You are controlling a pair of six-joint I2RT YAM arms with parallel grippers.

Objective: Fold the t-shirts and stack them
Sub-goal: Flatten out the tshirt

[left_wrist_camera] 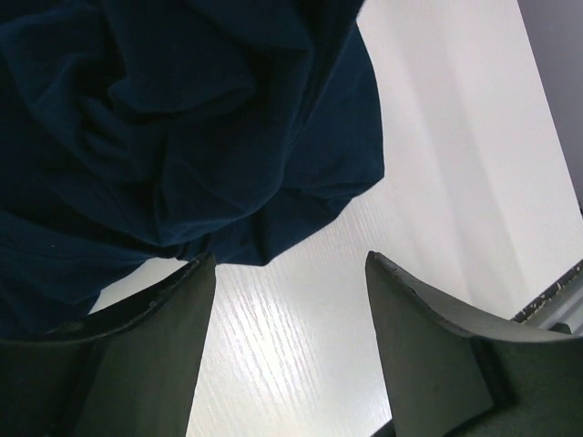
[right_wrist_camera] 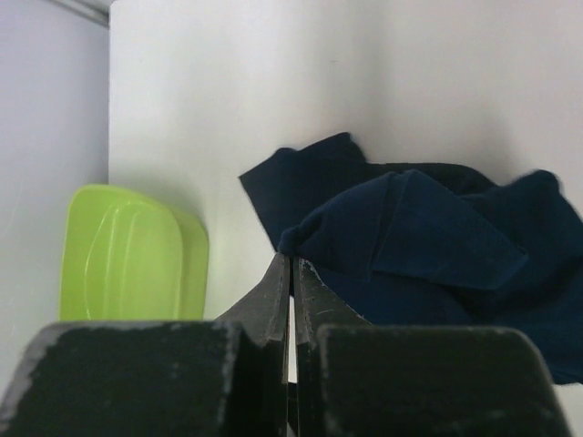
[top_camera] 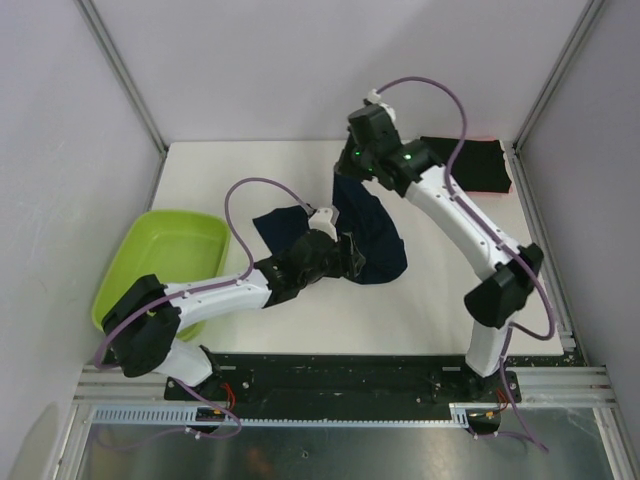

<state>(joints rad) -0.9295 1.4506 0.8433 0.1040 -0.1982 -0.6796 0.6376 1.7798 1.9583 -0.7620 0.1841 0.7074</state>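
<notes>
Looking down from the top view: navy shirt (top_camera: 378, 245) heaped mid-table (top_camera: 230, 170), one part drawn up to the right gripper (top_camera: 346, 182). Black shirt (top_camera: 468, 165) lies flat in the far right corner, red-pink edge (top_camera: 510, 183) beneath it. That one looks folded; the navy is not yet folded or stacked.

Left wrist view: left gripper (left_wrist_camera: 291, 300) spread wide, nothing between, navy cloth just past the tips.

Right wrist view: jaws pressed together, seemingly pinching a navy fold. Green tub (right_wrist_camera: 127, 255) beyond. Black shirt shows only from the top.
</notes>
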